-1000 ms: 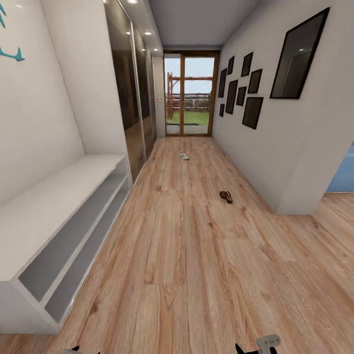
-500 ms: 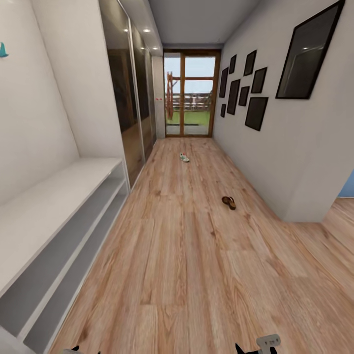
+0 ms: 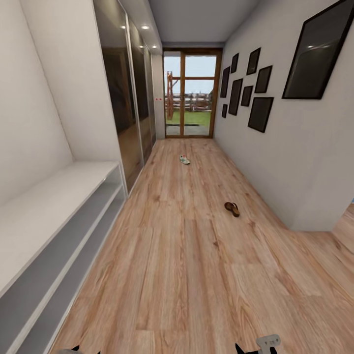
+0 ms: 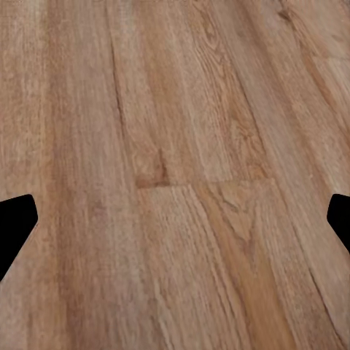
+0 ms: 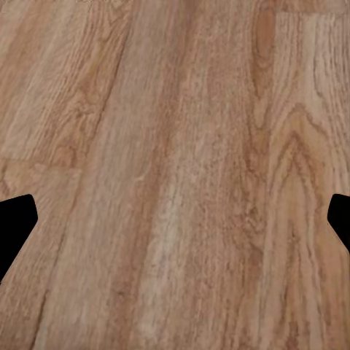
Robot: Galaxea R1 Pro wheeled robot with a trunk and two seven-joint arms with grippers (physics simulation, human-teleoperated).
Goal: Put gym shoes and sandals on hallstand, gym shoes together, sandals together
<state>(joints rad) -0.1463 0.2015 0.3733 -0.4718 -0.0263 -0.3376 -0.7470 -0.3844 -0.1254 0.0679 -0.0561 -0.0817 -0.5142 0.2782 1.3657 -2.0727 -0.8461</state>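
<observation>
One white gym shoe (image 3: 184, 160) lies on the corridor floor (image 3: 187, 255) far ahead, near the glass door. One brown sandal (image 3: 232, 209) lies closer, right of centre, close to the right wall. The second shoe and second sandal are out of view. A low pale unit (image 3: 54, 206) with two open shelf levels runs along the left wall; I cannot tell whether it is the hallstand. My left gripper (image 4: 175, 219) and right gripper (image 5: 175, 219) both hang open over bare planks, holding nothing, far from the footwear. Their tips peek in at the head view's lower edge.
Mirrored wardrobe doors (image 3: 125, 108) line the left wall beyond the unit. The right wall (image 3: 295, 162) carries dark picture frames (image 3: 259, 113) and ends at a corner with an opening beyond. A glass door (image 3: 191, 93) closes the corridor's far end.
The camera has advanced along the corridor. The low unit's near end has slid out of the picture and the sandal and shoe sit slightly lower. Neither arm moved relative to the body.
</observation>
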